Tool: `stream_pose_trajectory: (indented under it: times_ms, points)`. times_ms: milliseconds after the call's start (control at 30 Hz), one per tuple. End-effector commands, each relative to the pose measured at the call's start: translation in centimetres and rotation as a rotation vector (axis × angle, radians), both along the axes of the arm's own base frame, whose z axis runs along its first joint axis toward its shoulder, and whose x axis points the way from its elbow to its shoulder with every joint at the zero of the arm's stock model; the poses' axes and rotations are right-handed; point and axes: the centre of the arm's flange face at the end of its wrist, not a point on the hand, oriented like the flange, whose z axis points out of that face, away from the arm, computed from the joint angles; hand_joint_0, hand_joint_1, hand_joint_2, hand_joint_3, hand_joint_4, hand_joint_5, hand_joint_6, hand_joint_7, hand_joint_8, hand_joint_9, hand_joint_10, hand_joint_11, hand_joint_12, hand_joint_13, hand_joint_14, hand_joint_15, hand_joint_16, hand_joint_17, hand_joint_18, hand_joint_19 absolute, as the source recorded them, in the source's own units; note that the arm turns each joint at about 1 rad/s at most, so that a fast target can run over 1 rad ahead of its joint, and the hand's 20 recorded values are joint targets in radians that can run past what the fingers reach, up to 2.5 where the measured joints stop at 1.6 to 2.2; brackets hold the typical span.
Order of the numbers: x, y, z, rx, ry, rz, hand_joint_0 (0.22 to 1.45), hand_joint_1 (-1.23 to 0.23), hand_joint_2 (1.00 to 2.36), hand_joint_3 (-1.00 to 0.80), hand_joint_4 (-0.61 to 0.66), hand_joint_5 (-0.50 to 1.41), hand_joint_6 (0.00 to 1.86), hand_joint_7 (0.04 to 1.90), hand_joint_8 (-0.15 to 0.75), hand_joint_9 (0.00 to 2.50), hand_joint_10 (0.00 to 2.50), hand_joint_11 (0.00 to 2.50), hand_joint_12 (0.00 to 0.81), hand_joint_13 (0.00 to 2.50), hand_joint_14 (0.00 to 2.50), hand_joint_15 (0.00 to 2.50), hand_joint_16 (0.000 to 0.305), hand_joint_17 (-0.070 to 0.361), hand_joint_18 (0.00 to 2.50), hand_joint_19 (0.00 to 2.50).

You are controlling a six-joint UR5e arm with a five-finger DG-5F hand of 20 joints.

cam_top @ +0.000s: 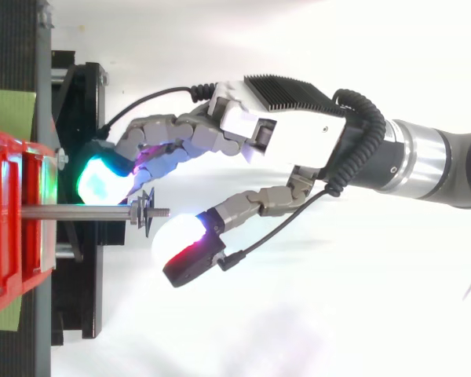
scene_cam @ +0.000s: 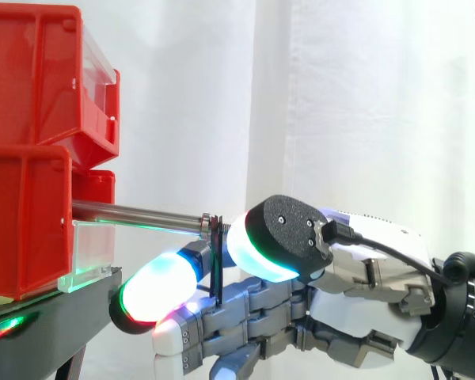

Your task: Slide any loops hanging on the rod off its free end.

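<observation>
Inspection from the remote station. The rod (scene_cam: 134,212) projects level from the red bins (scene_cam: 24,229) on the left, with its free end pointing right. This leaves an open path for anything slid off it.

The loop (scene_cam: 218,269) is thin and black. It hangs at the extreme right of the rod, just past a small nut and over the threaded tip.

The hand (scene_cam: 364,285) comes in from the right at rod height. Its thumb pad (scene_cam: 249,253) sits on the free-end side of the loop and a finger pad (scene_cam: 158,293) on the bin side. Both are curled in but have not closed on the loop between them. I judge this pose is set for a short pull rightward. The remaining fingers are folded below, clear of the rod.

Count:
- Rod: one.
- Loop: one that I can make out. In the top view several fine black lines crowd together, so a second cannot be excluded.
- Red bins: two, stacked.
- Black stand (scene_cam: 55,317): one.
</observation>
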Motion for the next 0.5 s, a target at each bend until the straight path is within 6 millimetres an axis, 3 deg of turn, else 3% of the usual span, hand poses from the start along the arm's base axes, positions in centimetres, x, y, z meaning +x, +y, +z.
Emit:
stream_pose_trajectory:
  times_ms: [0,467]
  points:
    - [0.09,0.14,0.14,-0.01,-0.005,0.007,0.61,-0.61,1.01,-0.41,0.3,-0.15,0.5,0.96,0.33,0.83,0.0,0.14,0.36,0.84,0.01,0.2,0.052,0.118,0.92,0.5]
    - [0.05,0.03,-0.04,-0.011,0.001,0.007,0.62,-0.64,1.01,-0.4,0.3,-0.14,0.5,1.0,0.327,0.8,0.0,0.14,0.361,0.83,0.01,0.21,0.053,0.119,0.92,0.51]
